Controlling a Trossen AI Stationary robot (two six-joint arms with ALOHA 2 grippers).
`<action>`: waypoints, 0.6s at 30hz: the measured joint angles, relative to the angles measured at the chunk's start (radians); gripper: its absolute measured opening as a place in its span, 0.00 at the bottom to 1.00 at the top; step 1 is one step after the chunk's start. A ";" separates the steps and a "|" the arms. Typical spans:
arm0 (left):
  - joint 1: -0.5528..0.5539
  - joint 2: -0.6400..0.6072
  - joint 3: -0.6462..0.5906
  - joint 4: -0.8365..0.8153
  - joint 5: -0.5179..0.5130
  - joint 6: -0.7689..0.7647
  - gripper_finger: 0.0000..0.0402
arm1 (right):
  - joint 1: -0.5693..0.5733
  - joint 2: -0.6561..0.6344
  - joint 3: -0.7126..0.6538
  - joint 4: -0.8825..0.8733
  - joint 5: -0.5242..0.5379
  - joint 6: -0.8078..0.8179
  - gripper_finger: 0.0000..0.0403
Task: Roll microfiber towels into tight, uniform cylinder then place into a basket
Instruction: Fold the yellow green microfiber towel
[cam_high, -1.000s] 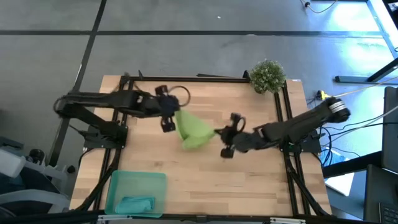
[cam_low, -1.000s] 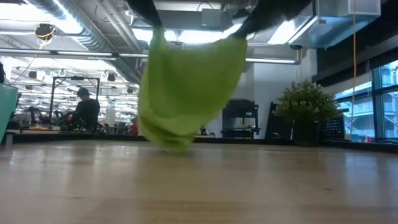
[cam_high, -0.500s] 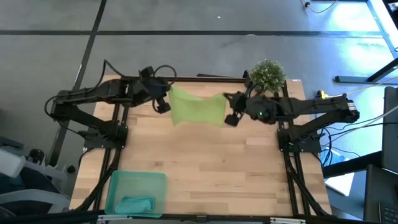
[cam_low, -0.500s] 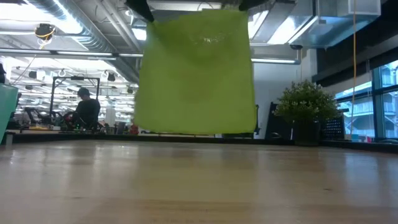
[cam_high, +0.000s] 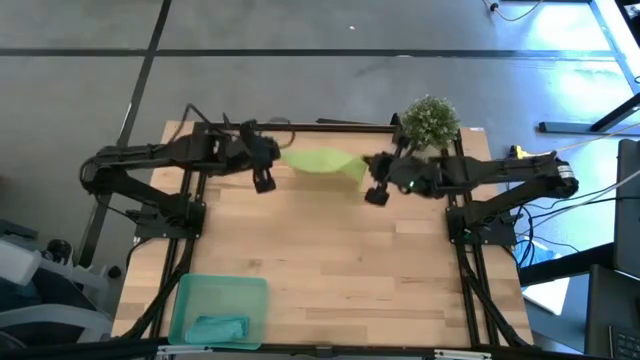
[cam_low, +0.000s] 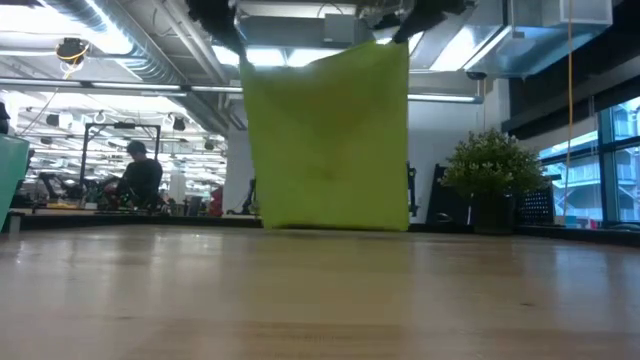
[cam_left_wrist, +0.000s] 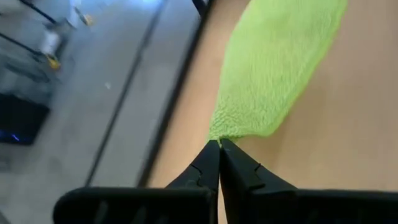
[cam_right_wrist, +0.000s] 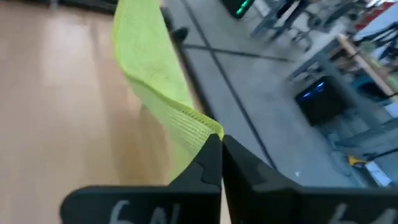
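Note:
The lime microfiber towel (cam_high: 320, 161) hangs spread as a flat sheet (cam_low: 326, 140) over the far part of the table, between my two grippers. My left gripper (cam_high: 275, 160) is shut on its upper left corner and my right gripper (cam_high: 365, 172) is shut on its upper right corner. The towel's lower edge (cam_low: 330, 226) hangs close to the tabletop; whether it touches, I cannot tell. The teal towel (cam_high: 218, 327) lies in the basket (cam_high: 190, 295) at the near left corner. My left gripper pinches the towel's upper left corner (cam_left_wrist: 221, 133) between its two fingertips, slanting down from the table's left. The cloth hangs below the hold. My right gripper pinches the upper right corner (cam_right_wrist: 209, 128) between its fingertips, slanting down from the right. The top edge runs between the two holds with little sag.
A potted plant (cam_high: 430, 121) stands at the far right corner, just behind my right arm. Bare wooden tabletop (cam_high: 330, 260) stretches from the hanging towel to the near edge. Black frame rails (cam_high: 465, 250) run along both sides.
My right gripper has risen, and both grippers have gone toward the far edge, moving apart. The lime towel, bunched and drooping a second ago, has been spread out into a flat hanging sheet. In the last half second its lower edge has sunk closer to the table.

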 joint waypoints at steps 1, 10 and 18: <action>-0.015 0.000 -0.025 -0.005 0.006 -0.026 0.00 | 0.018 0.001 -0.022 -0.010 -0.004 0.032 0.01; -0.209 0.001 -0.218 0.001 0.152 -0.355 0.00 | 0.194 0.002 -0.249 0.005 -0.099 0.390 0.01; -0.418 0.000 -0.362 0.116 0.206 -0.606 0.00 | 0.377 0.002 -0.406 0.193 -0.159 0.635 0.01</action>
